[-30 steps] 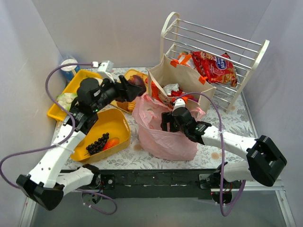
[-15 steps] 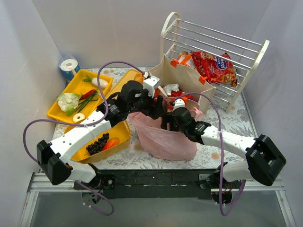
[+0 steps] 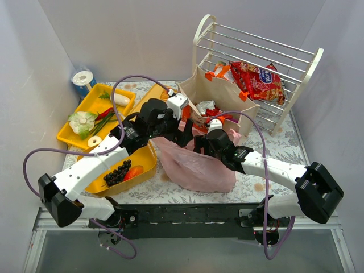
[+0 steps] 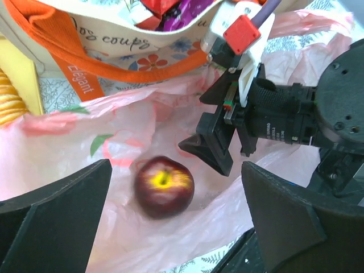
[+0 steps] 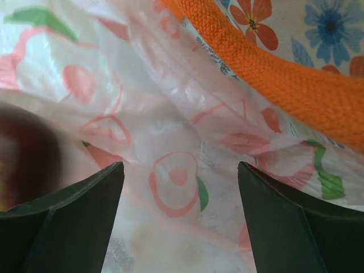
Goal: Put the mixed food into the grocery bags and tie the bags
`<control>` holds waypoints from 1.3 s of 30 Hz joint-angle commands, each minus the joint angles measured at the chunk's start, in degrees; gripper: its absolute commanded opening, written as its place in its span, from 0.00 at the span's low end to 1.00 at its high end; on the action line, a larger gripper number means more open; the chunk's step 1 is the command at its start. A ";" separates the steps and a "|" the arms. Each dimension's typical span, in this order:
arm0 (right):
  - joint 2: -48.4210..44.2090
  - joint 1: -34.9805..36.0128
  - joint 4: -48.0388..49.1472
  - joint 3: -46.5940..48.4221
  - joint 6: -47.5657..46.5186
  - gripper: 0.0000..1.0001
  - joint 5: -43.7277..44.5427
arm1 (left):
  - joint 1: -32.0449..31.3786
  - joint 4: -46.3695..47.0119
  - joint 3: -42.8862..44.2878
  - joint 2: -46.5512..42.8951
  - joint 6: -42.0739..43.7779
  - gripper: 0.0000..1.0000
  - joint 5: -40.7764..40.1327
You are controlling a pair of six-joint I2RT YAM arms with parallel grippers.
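A dark red apple point(image 4: 164, 186) lies blurred inside the translucent pink bag point(image 3: 196, 166), below my left gripper point(image 4: 176, 169), which is open and empty over the bag's mouth point(image 3: 183, 132). My right gripper point(image 3: 202, 143) is at the bag's right rim, open, with pink plastic point(image 5: 182, 131) between its fingers point(image 5: 179, 166). The apple shows as a dark blur at the left of the right wrist view point(image 5: 23, 156). The beige tote point(image 3: 219, 96) with orange straps point(image 4: 62, 54) stands just behind and holds red and purple packets point(image 3: 211, 111). A red snack packet point(image 3: 259, 79) lies on the rack.
A yellow tray point(image 3: 145, 149) with dark grapes point(image 3: 116, 172) and a rounded orange-red fruit sits left of the bag. A second yellow tray point(image 3: 85, 108) at the back left holds greens and a chili. A white wire rack point(image 3: 256, 51) stands at the back right, and a blue-white roll point(image 3: 83, 79) at the back left.
My left arm swung right from the trays to above the pink bag with the apple, then opened. The apple has dropped into the bag. The right arm has barely moved.
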 commanded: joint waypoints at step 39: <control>-1.22 -0.26 1.50 1.61 -0.58 0.86 -1.70 | 52.40 7.33 13.85 38.74 -20.40 0.77 4.03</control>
